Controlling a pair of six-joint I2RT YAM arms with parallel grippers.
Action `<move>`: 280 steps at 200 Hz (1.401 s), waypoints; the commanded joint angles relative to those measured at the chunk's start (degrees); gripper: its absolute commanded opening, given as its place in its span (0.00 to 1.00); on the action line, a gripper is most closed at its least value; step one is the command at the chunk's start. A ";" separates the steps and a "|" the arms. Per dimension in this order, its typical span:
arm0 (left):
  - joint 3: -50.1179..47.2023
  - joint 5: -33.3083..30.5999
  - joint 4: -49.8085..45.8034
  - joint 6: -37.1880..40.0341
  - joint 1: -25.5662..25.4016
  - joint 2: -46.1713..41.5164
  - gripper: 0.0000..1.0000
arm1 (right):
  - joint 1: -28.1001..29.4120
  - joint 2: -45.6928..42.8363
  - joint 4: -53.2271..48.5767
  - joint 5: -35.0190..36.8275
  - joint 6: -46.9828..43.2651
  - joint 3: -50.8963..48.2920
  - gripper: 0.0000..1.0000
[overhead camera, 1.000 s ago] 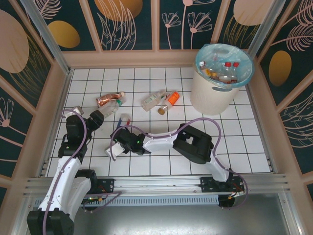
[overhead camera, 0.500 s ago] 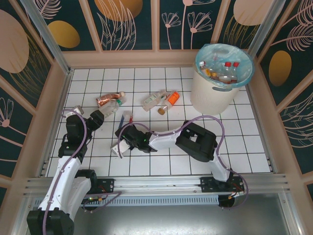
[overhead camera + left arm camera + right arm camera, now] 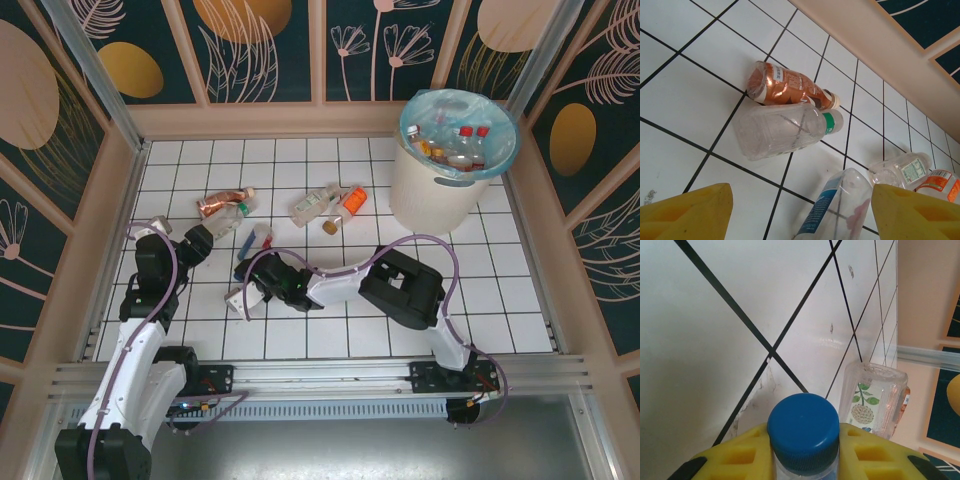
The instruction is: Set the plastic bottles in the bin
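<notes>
Right gripper (image 3: 804, 455) is clamped on the blue-capped bottle (image 3: 802, 425), pinching it just under the cap, low on the tiles mid-table. A second ago those jaws stood apart and nearer the arm bases; now they've slid forward and closed. Left gripper (image 3: 802, 212) hasn't budged, fingers spread and empty above the orange bottle (image 3: 785, 87) and a clear one (image 3: 780, 130). The bin (image 3: 440, 205) sits in the far right corner, well apart. Risk: with so narrow a neck grip, the bottle could swing or slip free during the carry.
</notes>
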 commanded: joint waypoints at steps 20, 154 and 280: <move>0.42 0.68 1.46 0.09 0.35 0.19 0.74 | 0.30 -4.13 -0.33 -4.03 4.26 -1.41 0.19; 10.13 7.29 -3.34 9.02 0.34 4.55 0.69 | 1.25 -19.89 7.86 -1.65 34.89 -9.19 0.14; 32.11 0.86 1.98 15.54 -28.79 14.87 0.61 | -15.80 -57.61 -12.55 18.36 69.84 1.10 0.13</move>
